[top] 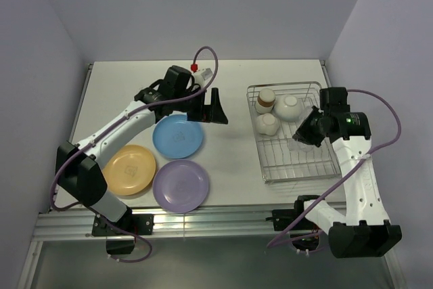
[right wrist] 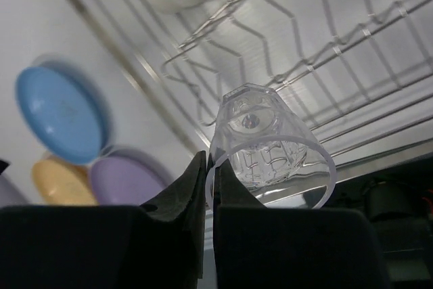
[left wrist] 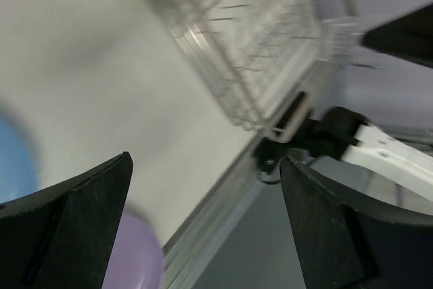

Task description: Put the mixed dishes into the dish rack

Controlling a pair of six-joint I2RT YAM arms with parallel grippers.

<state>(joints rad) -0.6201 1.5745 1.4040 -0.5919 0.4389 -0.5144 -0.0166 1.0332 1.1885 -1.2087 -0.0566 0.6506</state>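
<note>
Right wrist view: right gripper (right wrist: 208, 170) clenched on the rim of a clear faceted glass (right wrist: 264, 133), over the silver wire dish rack (right wrist: 338, 45) by the tabletop (top: 230, 79) right edge. Step looks like glass handover. Next: carry it to the left gripper, let go once that grips it. Left gripper (top: 215, 107) released, empty.
</note>
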